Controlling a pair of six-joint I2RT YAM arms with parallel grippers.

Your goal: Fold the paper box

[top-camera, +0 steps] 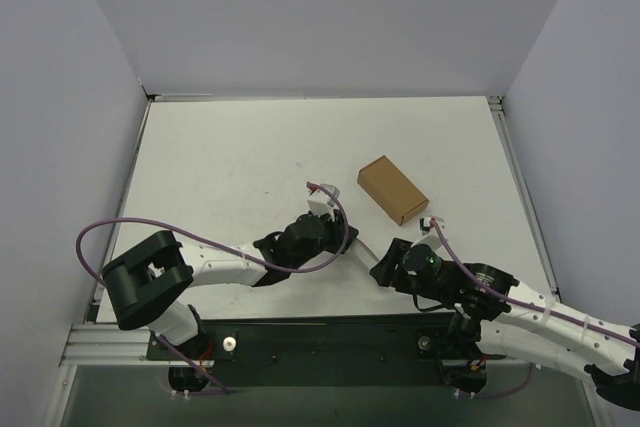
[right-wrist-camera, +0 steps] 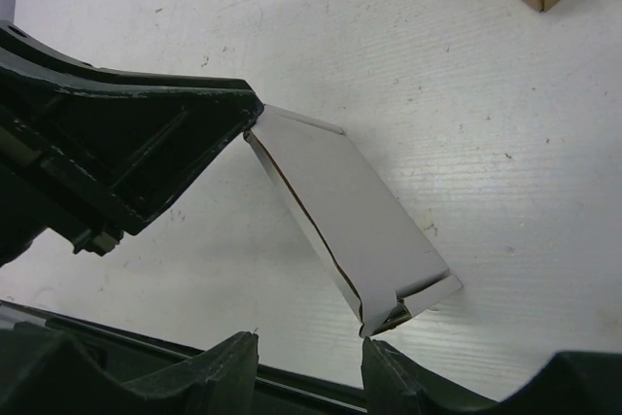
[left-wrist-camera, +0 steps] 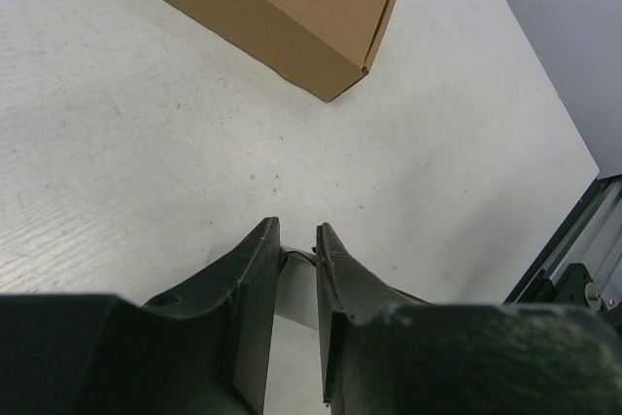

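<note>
Both ends of the paper box (right-wrist-camera: 350, 211) sit at jaws: my left gripper (left-wrist-camera: 296, 230) pinches one end narrowly; my right gripper (right-wrist-camera: 309, 345) gapes, the other corner just above its fingertips.

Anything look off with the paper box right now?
The paper box is half-folded and tilted, one end pinched by the left gripper. Its other end's flap gapes open near the open right gripper.

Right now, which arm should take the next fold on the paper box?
Right. The left gripper is busy pinching one corner of the paper box. The right gripper is open and sits right by the free end, so it can probably make the fold.
</note>
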